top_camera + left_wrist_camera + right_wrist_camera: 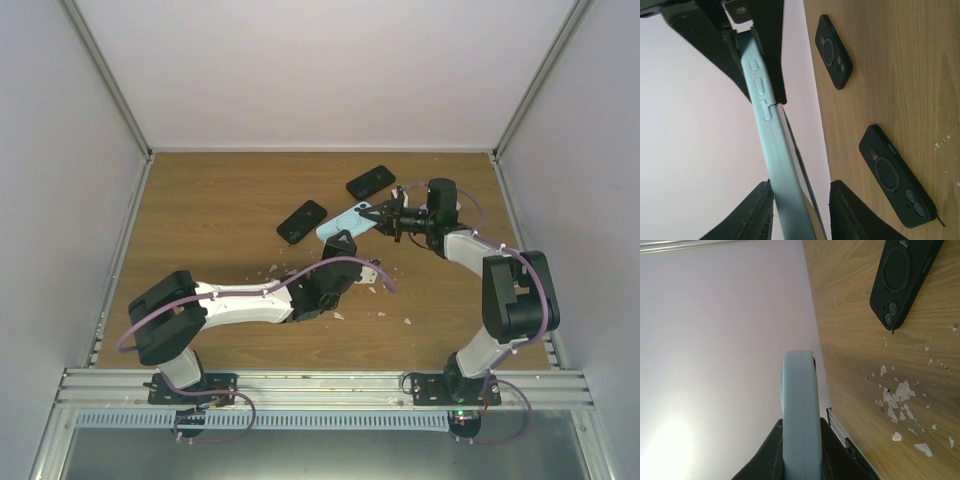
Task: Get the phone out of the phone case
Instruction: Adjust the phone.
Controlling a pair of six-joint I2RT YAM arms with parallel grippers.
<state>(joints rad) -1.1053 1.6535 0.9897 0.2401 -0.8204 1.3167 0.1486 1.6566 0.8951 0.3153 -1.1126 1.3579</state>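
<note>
A light-blue rubbery phone case [346, 221] hangs above the brown wooden worktop [220, 200]. The right claw [377, 215] clenches one end. The left claw [341, 241] straddles the other, though I cannot tell whether it grips.

The phone case [348, 222] is light blue and smooth, with round corners and little raised buttons on its long side. It is up in the air above the wooden table [220, 200], turned on its edge and tilted. The right gripper [378, 215] pinches one end. The left gripper [340, 245] has a finger on each side of the other end. The phone [795, 159] shows only as a thin dark strip along the case's edge.
</note>
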